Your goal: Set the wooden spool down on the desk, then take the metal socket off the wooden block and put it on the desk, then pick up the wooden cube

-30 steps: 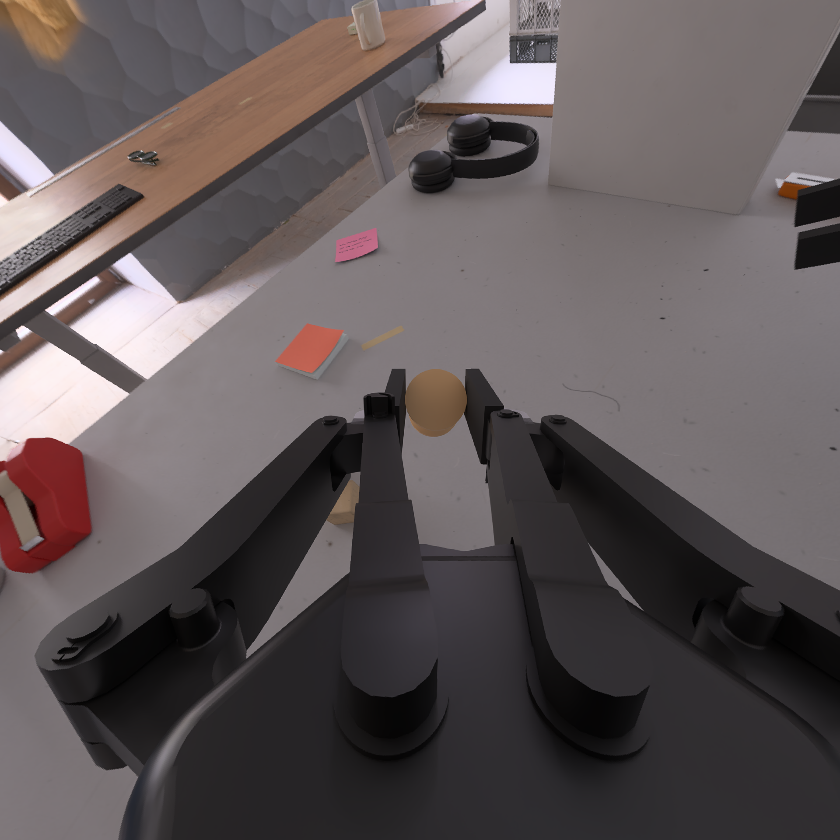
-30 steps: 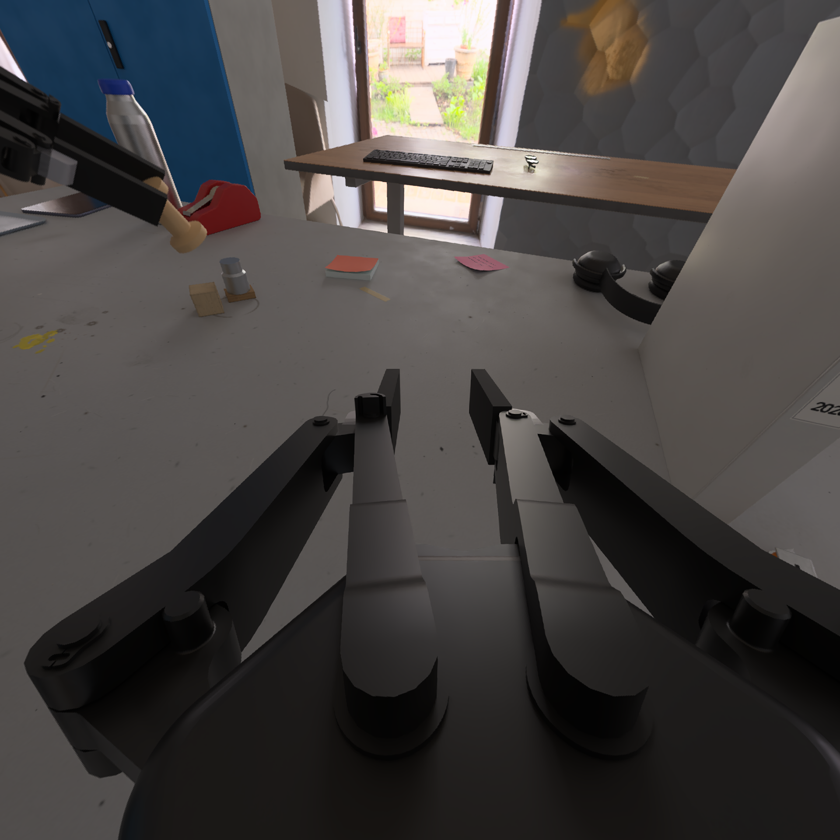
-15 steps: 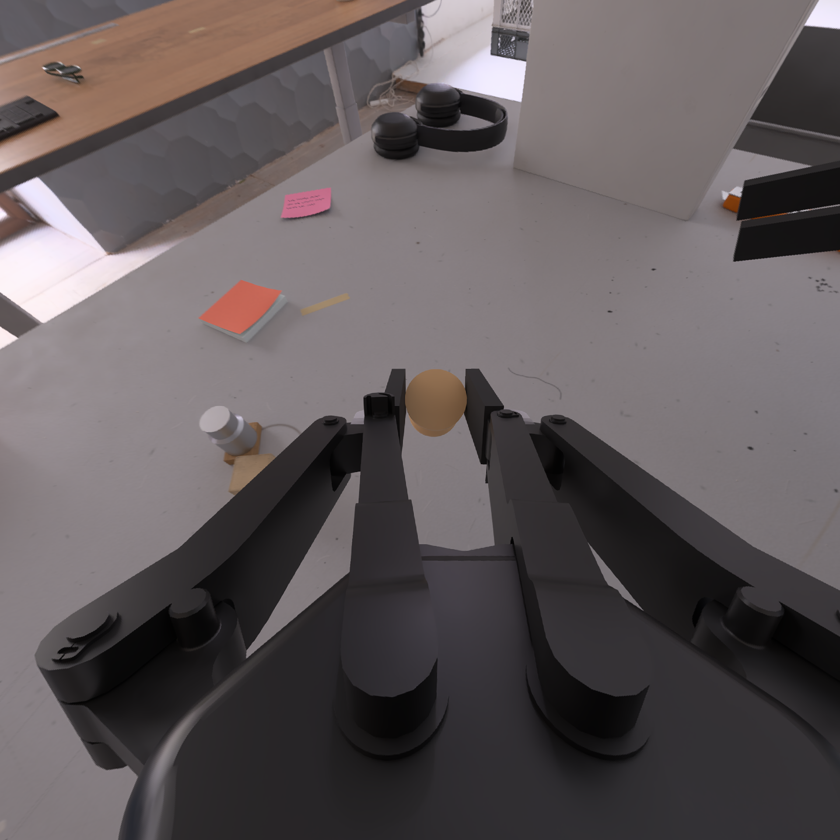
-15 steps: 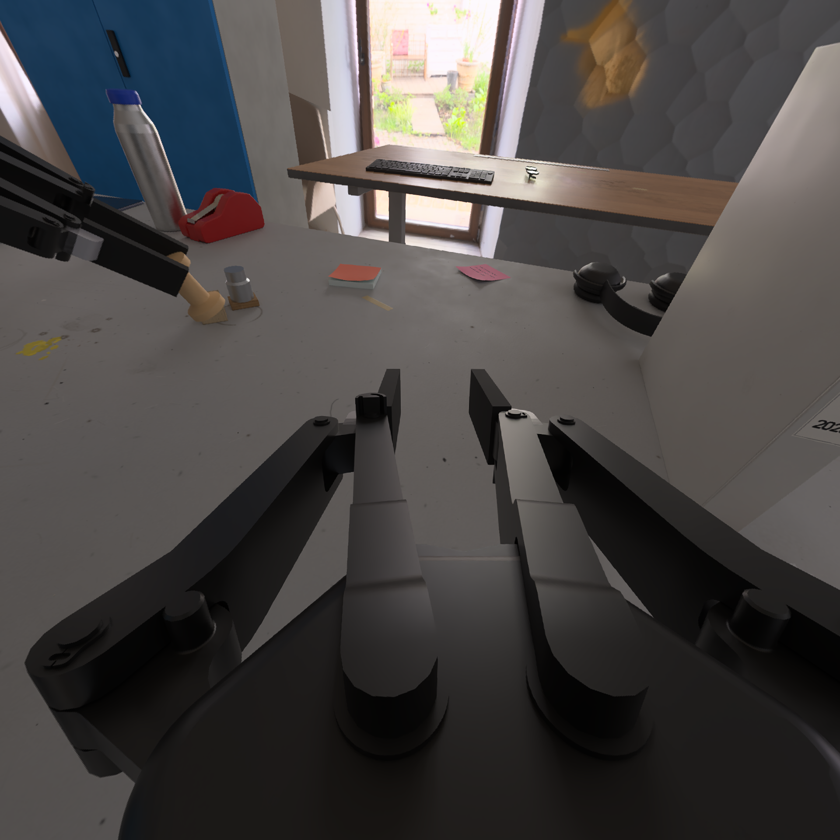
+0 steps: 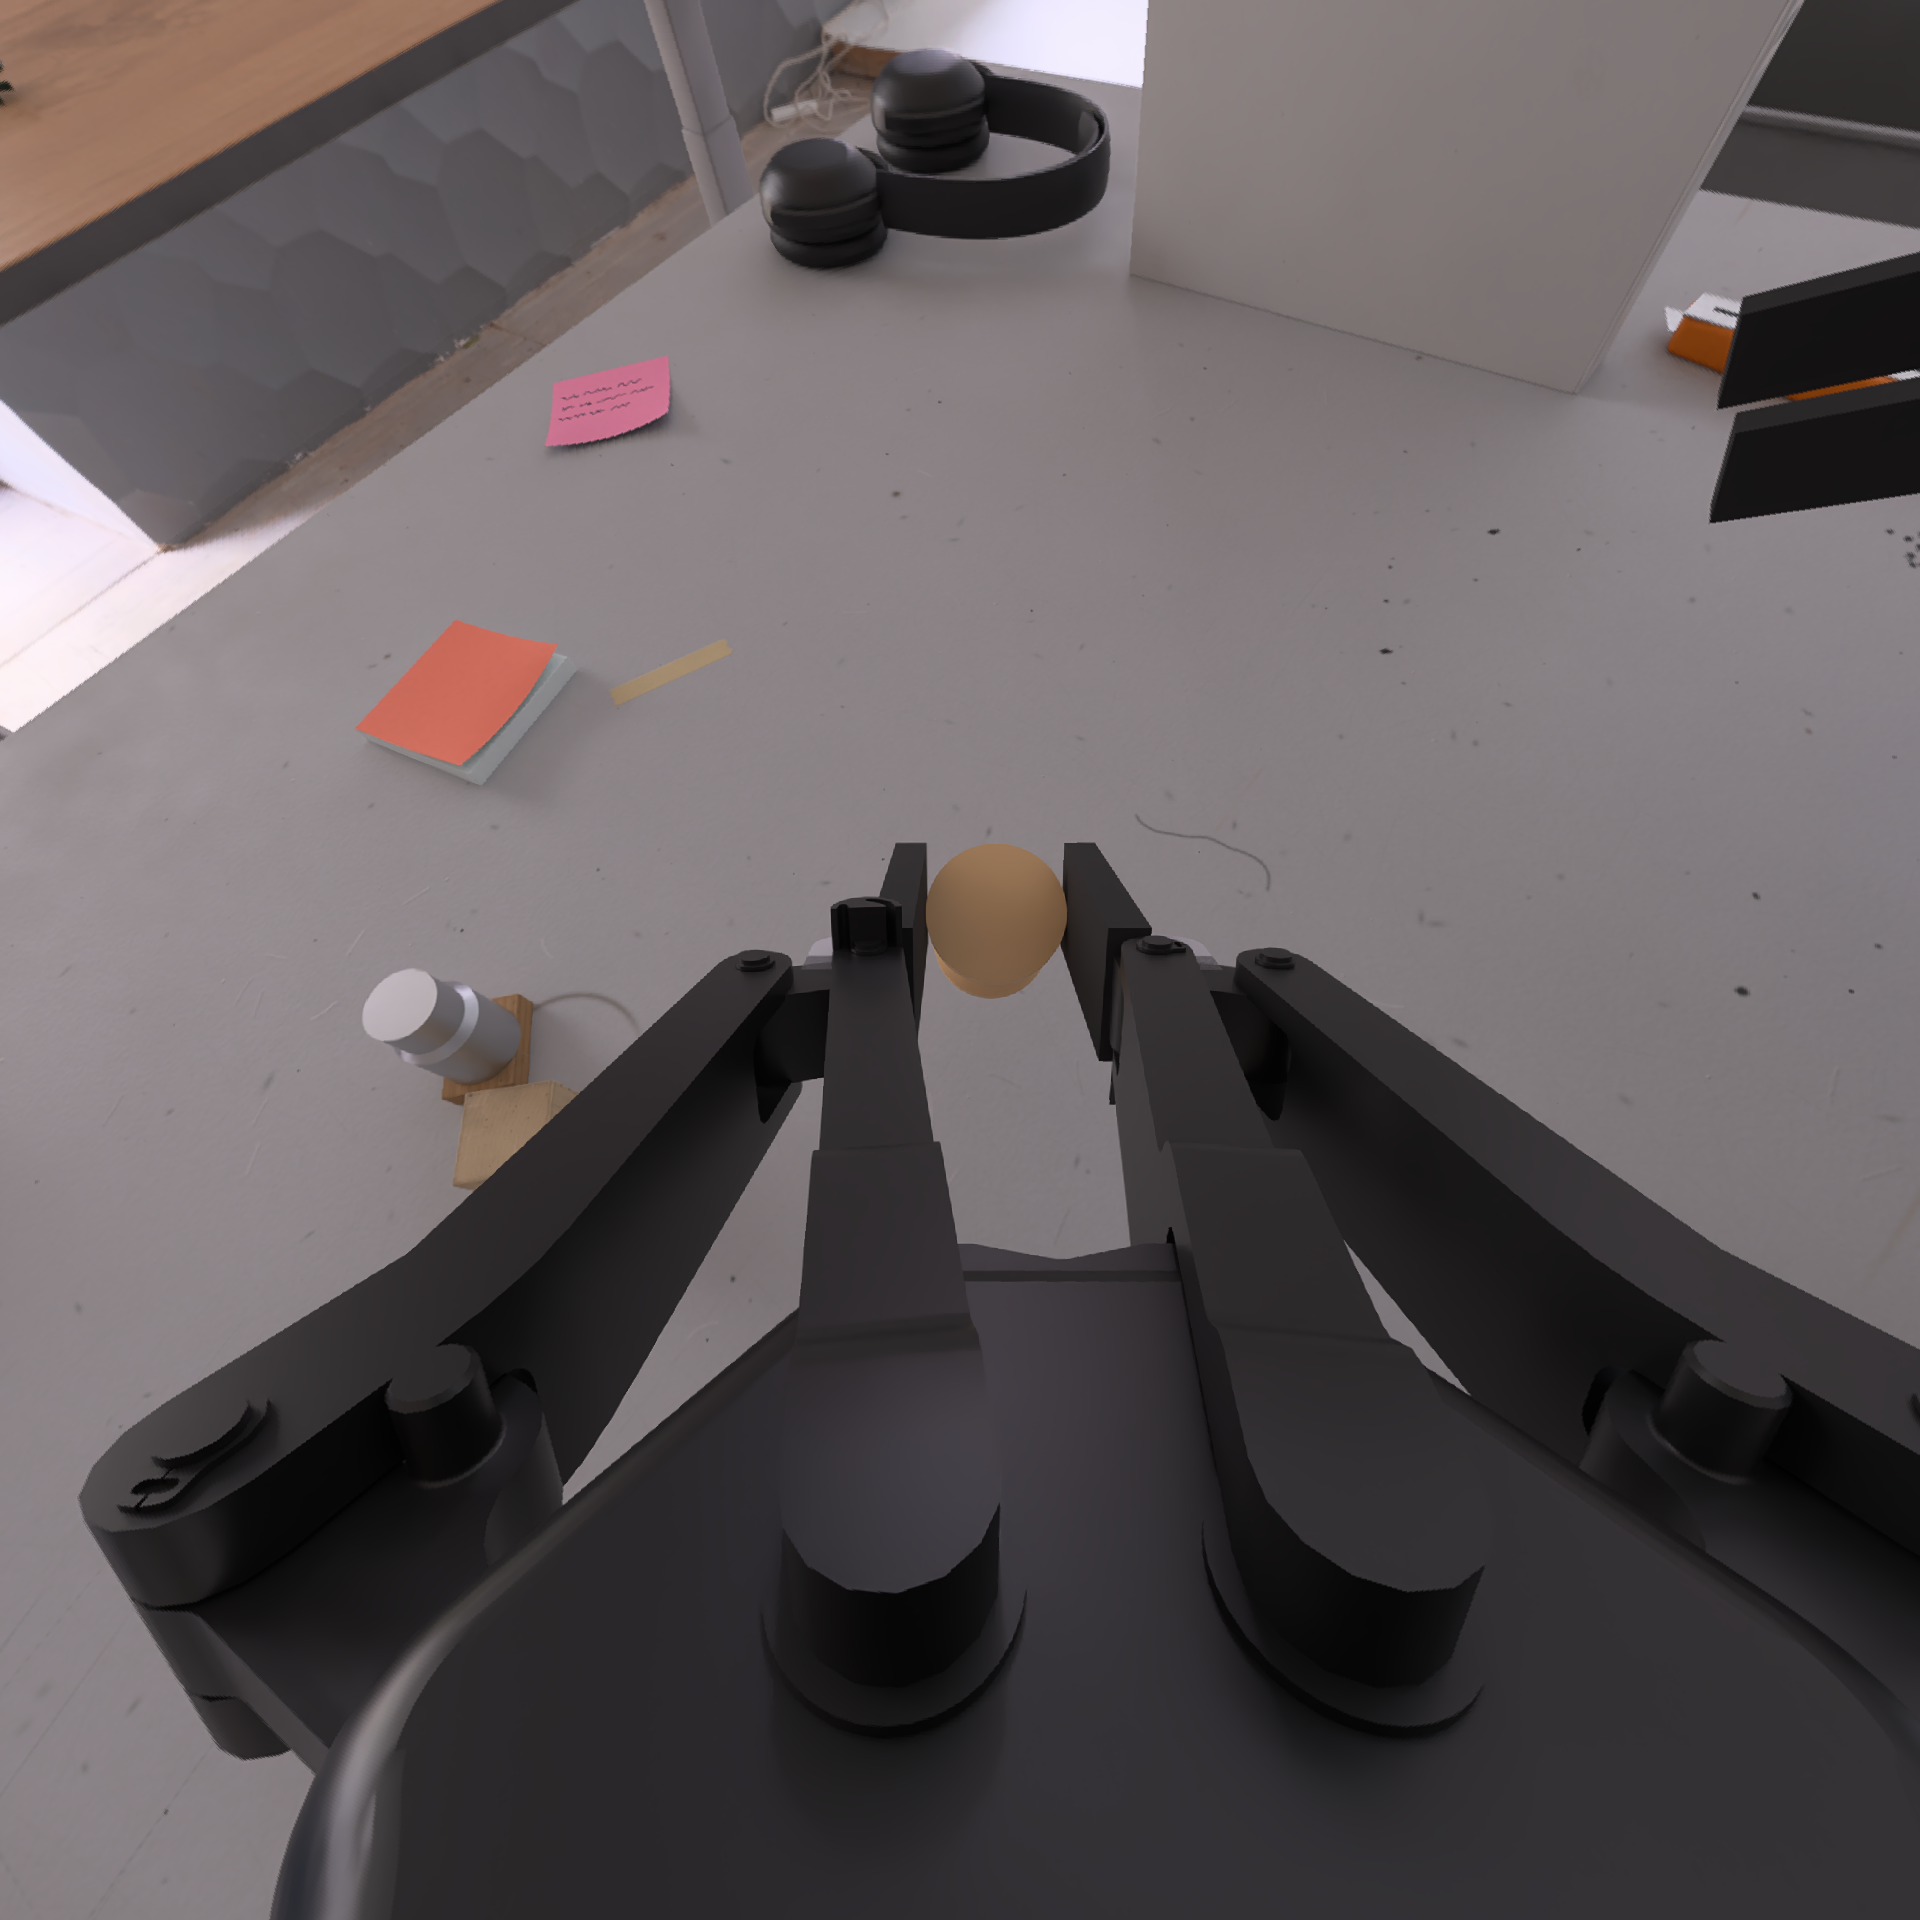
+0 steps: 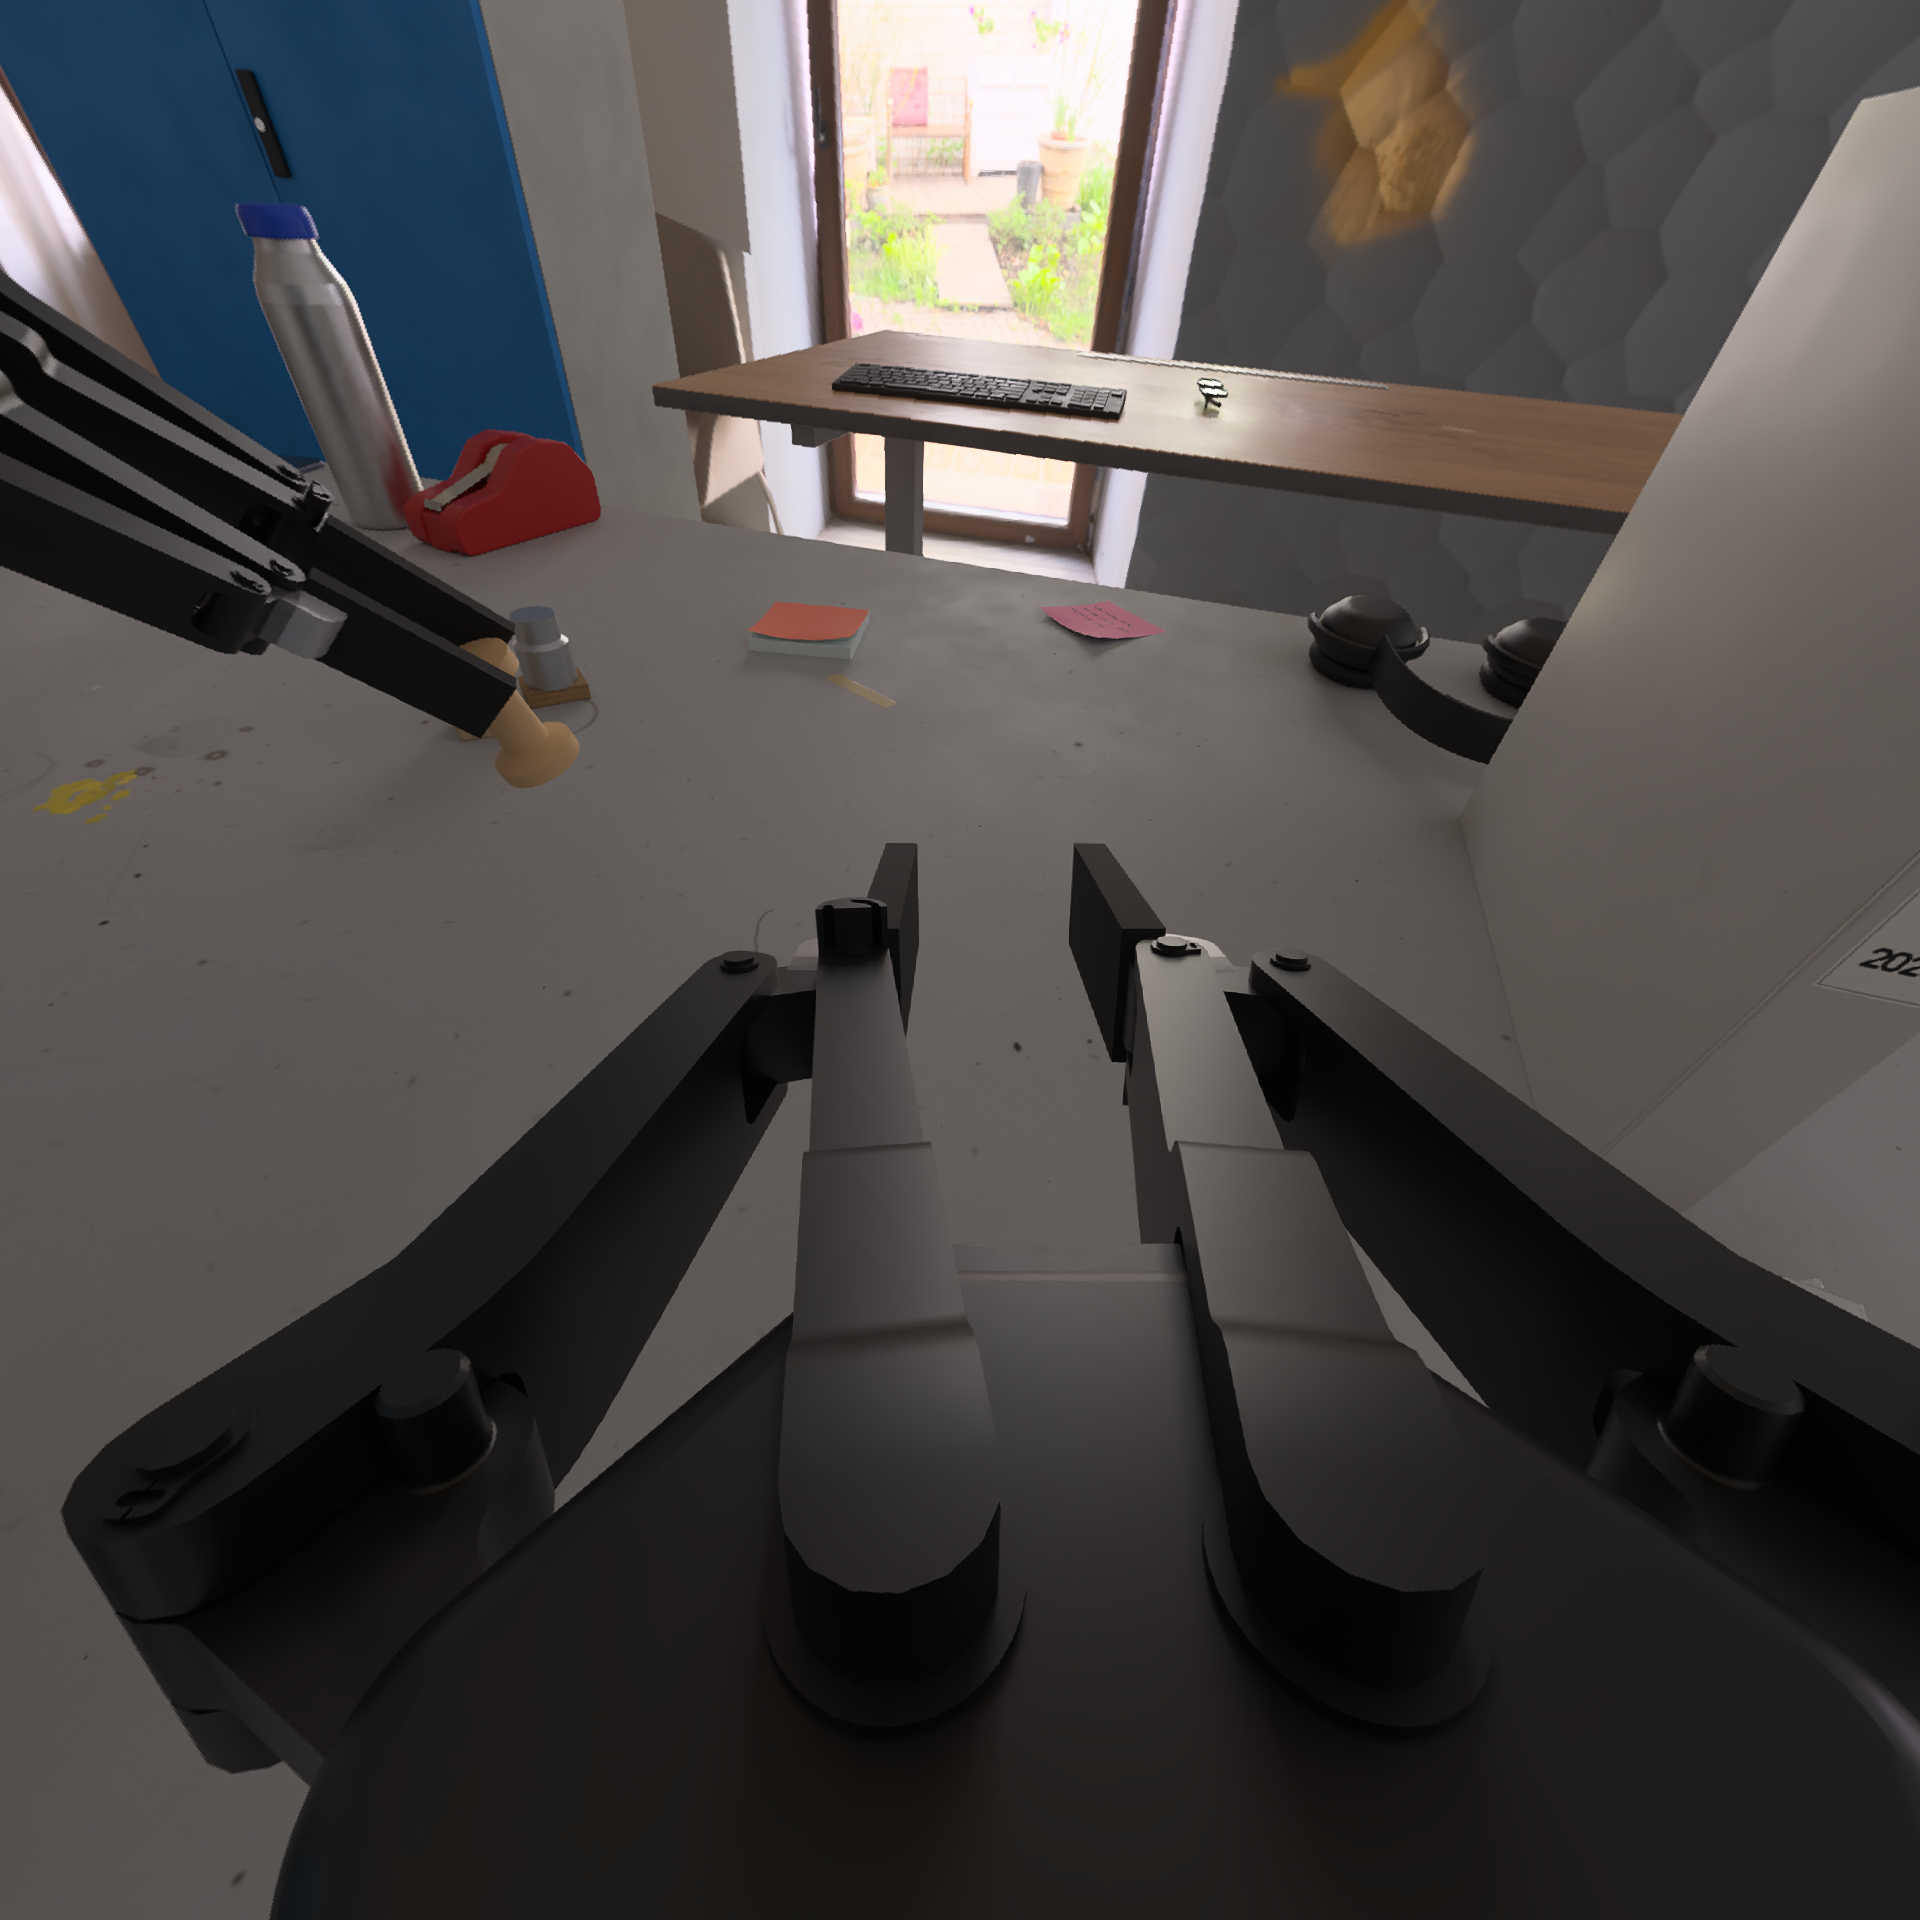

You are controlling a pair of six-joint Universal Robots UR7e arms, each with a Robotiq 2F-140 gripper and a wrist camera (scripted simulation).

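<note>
My left gripper (image 5: 995, 896) is shut on the wooden spool (image 5: 995, 925), a tan rounded piece held low over the grey desk (image 5: 1195, 644). To its left, the metal socket (image 5: 436, 1023) stands on the flat wooden block (image 5: 512, 1020), and the wooden cube (image 5: 504, 1132) sits just in front, partly behind my left finger link. In the right wrist view the left gripper (image 6: 497, 670) holds the spool (image 6: 532, 740) tilted, its lower end close to the desk, beside the socket (image 6: 542, 644); the cube is hidden there. My right gripper (image 6: 995, 906) is open and empty, well to the right.
An orange notepad (image 5: 462, 696), a thin wooden strip (image 5: 670, 670) and a pink sticky note (image 5: 609, 400) lie farther out. Black headphones (image 5: 935, 156) and a tall white box (image 5: 1434, 177) stand at the back. A red tape dispenser (image 6: 504, 504) and metal bottle (image 6: 322, 364) stand behind the socket.
My left gripper has come down and moved right with the spool, past the socket and cube, close to the desk. The right gripper has stayed open and hardly moved.
</note>
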